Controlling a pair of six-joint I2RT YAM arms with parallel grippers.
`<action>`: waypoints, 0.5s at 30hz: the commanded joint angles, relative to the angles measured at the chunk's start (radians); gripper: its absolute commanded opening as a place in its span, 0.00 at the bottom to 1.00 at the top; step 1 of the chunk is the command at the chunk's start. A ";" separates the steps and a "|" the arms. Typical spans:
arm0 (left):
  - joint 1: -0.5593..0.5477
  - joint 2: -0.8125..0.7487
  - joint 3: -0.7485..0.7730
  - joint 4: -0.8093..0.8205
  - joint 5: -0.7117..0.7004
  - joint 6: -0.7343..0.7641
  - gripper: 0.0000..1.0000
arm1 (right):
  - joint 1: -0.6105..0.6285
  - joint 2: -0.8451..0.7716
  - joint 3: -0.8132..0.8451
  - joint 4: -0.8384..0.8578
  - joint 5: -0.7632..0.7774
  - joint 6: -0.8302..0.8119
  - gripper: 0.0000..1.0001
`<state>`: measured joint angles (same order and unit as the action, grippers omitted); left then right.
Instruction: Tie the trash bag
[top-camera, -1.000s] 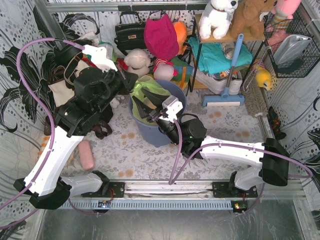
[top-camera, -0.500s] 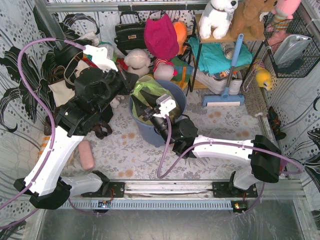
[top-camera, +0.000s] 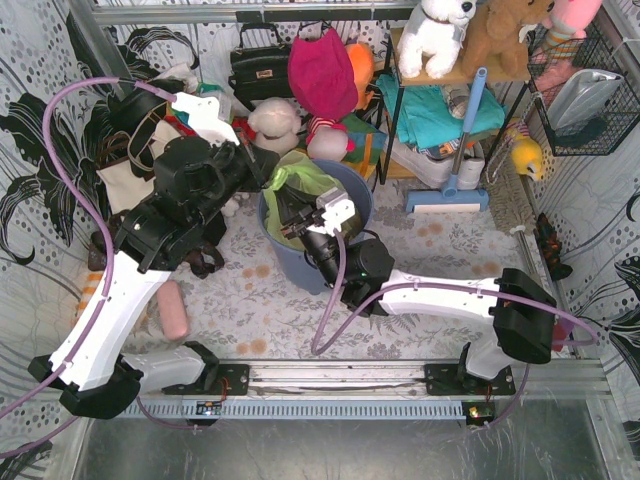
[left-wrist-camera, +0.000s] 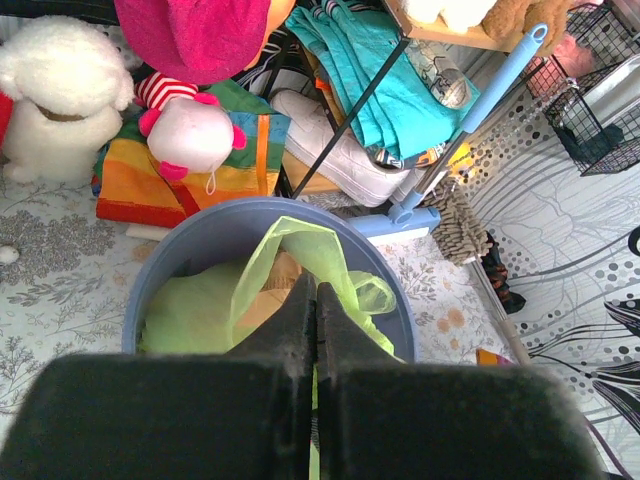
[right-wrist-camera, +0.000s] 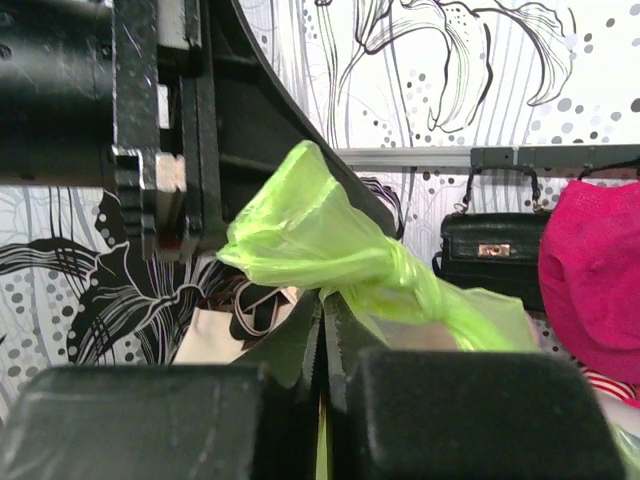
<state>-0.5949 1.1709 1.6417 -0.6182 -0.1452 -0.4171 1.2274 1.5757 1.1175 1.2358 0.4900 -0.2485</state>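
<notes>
Sitting inside the blue-grey bin (top-camera: 300, 268), the trash bag (top-camera: 300, 178) is seen with its top gathered above the bin rim. Film is pinched there by the clenched left hand (left-wrist-camera: 314, 292) and the clenched right hand (right-wrist-camera: 322, 312). A twist is formed; a finished knot is judged outstanding.

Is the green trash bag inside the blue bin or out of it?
Inside: the trash bag fills the bin below the rim; its top rises above.

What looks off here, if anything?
Nothing visibly spilled or torn. The trash bag sits in the blue-grey bin, its top gathered into a twisted neck, with the left gripper and right gripper both shut on the plastic. Only stray: a pink cylinder lying left of the bin.
</notes>
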 joint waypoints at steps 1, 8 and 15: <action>-0.003 -0.019 -0.010 0.073 -0.005 0.009 0.00 | 0.003 -0.077 -0.076 0.057 0.046 0.017 0.00; -0.003 -0.020 -0.011 0.081 -0.011 0.010 0.00 | 0.003 -0.146 -0.177 0.035 0.059 0.069 0.00; -0.003 -0.022 -0.006 0.084 -0.010 0.014 0.00 | 0.004 -0.177 -0.225 0.021 0.098 0.092 0.00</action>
<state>-0.5949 1.1671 1.6352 -0.5980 -0.1452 -0.4168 1.2274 1.4342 0.9161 1.2385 0.5442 -0.1940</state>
